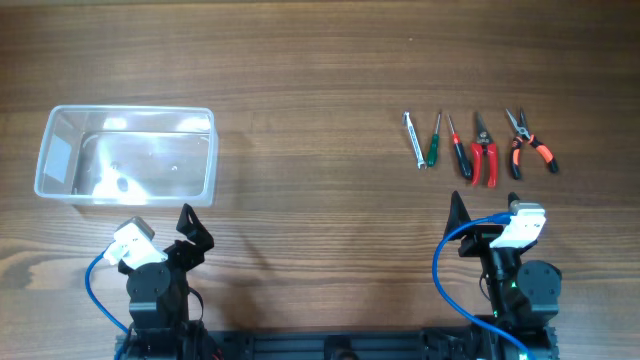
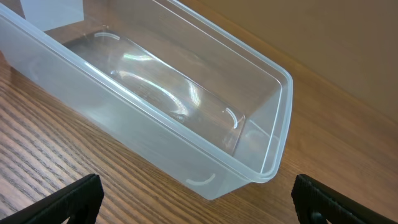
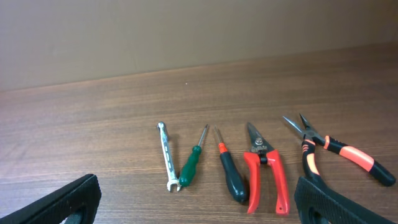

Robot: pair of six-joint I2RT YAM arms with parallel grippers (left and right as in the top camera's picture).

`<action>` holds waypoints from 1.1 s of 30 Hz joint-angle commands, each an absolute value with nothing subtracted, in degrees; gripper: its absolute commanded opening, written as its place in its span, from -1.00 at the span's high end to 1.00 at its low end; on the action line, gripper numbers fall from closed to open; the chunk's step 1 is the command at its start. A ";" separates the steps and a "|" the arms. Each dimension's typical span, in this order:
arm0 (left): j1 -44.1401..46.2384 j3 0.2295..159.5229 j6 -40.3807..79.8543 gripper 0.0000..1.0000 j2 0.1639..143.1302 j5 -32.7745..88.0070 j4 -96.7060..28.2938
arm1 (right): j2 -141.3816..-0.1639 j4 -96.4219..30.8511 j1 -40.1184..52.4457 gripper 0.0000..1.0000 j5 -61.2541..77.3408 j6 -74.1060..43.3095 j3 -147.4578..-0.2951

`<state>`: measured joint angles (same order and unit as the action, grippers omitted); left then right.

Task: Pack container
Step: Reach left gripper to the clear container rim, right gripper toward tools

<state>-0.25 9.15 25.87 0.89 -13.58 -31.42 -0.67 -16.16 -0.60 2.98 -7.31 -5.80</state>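
Keeping my right gripper (image 3: 198, 202), spread wide like the left gripper (image 2: 198, 200), still and back from the tools.

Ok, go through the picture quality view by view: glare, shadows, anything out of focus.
Overhead: even light, sharp, no hard shadows around the tools, white glare patches inside the container. Left wrist: curved bright reflections streak the container's floor; the dark jaws at the bottom corners are blurred. Right wrist: tools crisp, jaws likewise soft.
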 commanded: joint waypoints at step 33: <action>0.16 8.69 34.81 -0.99 9.98 -6.00 -2.46 | -0.27 -15.40 -0.82 -1.00 3.38 -8.12 -6.07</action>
<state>-0.10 8.56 35.31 4.12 -5.26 -4.93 -0.67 -16.16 -0.60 2.98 -7.31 -5.80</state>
